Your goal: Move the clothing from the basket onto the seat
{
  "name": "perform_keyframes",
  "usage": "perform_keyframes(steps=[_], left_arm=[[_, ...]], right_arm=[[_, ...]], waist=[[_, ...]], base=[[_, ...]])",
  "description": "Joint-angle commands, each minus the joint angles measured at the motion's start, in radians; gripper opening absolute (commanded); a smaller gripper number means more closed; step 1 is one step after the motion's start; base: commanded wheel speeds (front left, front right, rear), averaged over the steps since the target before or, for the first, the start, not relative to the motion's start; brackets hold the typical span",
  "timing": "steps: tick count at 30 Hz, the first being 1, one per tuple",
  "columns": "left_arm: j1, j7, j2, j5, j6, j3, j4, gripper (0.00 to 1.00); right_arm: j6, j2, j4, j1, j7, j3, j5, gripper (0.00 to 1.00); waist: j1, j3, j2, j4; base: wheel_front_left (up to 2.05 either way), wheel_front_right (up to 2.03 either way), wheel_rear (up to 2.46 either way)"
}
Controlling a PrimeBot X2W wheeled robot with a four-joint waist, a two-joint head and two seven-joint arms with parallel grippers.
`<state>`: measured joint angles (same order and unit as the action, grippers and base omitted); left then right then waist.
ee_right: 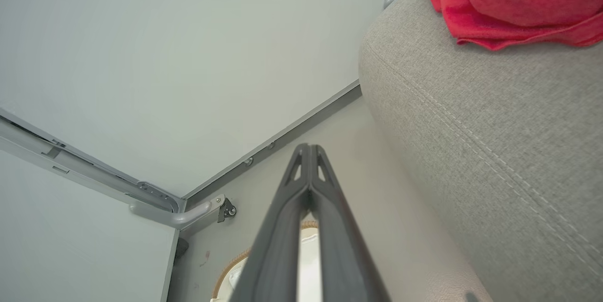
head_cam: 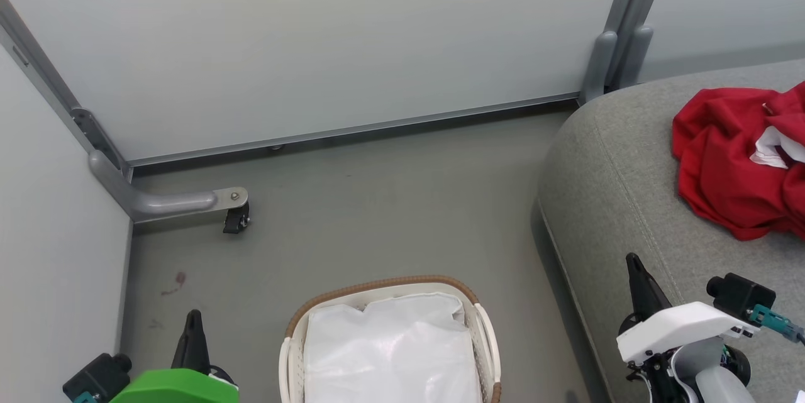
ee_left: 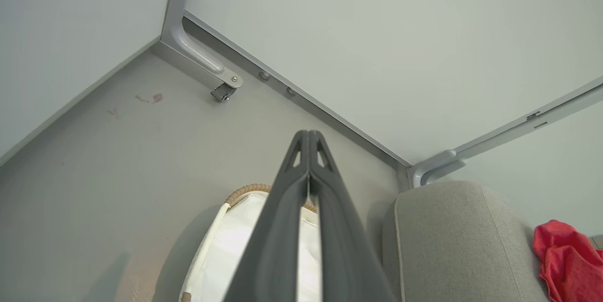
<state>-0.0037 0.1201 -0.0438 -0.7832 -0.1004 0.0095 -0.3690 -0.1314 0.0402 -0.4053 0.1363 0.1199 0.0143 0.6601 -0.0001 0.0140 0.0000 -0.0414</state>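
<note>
Bright, even light, soft shadows; wrist views bend at edges.

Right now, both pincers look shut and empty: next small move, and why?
Probably just tip the head down to check the near end of the basket, cut off here. What shows of it holds white liner, no red; the clothing lies on the seat; left pincer and right pincer are shut, empty.
</note>
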Motion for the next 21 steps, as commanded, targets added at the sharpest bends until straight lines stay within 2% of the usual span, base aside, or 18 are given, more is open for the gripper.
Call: perform_keyframes(steps=[1, 21], left_arm=[[-0.033, -0.007, -0.004, -0.034, -0.006, 0.009, 0.017, 0.0], [-0.057, -0.075, -0.006, -0.268, -0.014, 0.038, 0.05, 0.0]], right_arm=[[0.0, 0.006, 0.02, 0.005, -0.008, 0.006, 0.038, 0.0], [0.001, 0.008, 0.063, -0.006, -0.075, 0.034, 0.306, 0.0]], waist=[[0.0001, 0.0, 0.0, 0.001], [0.0001, -0.003, 0.0, 0.009]], base=[[0.0, 0.0, 0.0], [0.0, 0.0, 0.0]])
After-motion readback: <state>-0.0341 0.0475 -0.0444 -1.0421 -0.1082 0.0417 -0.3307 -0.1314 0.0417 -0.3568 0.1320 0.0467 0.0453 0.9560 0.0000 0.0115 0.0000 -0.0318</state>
